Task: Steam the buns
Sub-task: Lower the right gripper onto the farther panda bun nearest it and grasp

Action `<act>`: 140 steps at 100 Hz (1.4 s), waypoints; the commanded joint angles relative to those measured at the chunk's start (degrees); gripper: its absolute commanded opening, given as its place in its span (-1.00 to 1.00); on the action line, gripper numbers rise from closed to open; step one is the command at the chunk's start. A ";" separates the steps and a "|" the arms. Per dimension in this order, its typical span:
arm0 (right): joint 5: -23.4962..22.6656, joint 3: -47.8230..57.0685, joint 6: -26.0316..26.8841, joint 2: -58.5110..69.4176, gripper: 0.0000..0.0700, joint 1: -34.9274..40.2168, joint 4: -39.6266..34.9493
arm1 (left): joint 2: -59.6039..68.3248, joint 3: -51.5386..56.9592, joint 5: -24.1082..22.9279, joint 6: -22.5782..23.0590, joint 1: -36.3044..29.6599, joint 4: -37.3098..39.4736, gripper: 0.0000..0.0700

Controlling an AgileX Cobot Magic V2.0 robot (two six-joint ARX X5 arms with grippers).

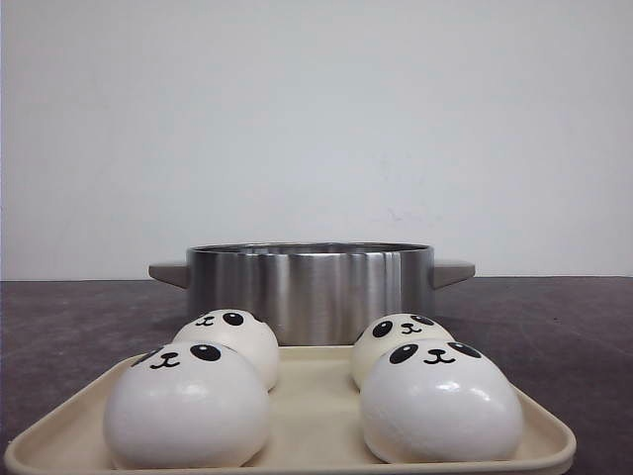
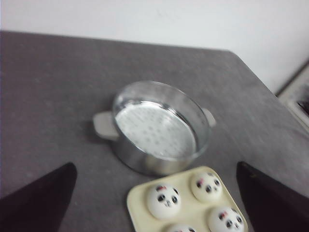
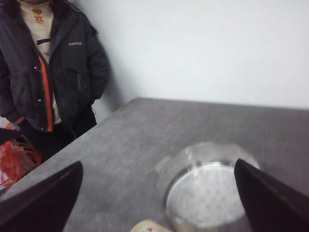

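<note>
Four panda buns (image 1: pixel 188 406) sit on a cream tray (image 1: pixel 307 416), just in front of the steel pot (image 1: pixel 309 287). Both the left gripper (image 2: pixel 154 203) and the right gripper (image 3: pixel 159 203) have wide jaws, up high, holding nothing. The buns lie below the left jaws.

Plain white wall (image 1: pixel 316 119) fills upper frame; dark grey desk (image 1: pixel 554 317) below. Person in dark jacket (image 3: pixel 48 72) stands upper left, beside desk edge.

There are four panda-faced buns (image 1: pixel 187 406) on one cream tray (image 1: pixel 307 416), one steel pot (image 1: pixel 310 289) with two grey handles, and one person (image 3: pixel 46 72) standing at the table's side.
</note>
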 commanded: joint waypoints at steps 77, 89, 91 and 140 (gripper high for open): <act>32.48 2.60 14.97 43.58 0.81 42.93 -10.88 | -0.98 0.68 -1.90 0.70 -6.71 -0.09 0.92; 33.09 3.54 15.06 50.25 0.80 42.29 -10.84 | -1.07 0.68 -1.97 0.70 -7.52 -0.09 0.92; 33.11 3.65 15.08 51.17 0.80 42.16 -10.78 | -1.07 0.68 -2.05 0.70 -7.67 -0.07 0.92; 38.05 3.74 15.39 58.93 0.43 38.80 -8.17 | -1.07 0.68 -3.37 0.74 -10.47 -0.02 0.92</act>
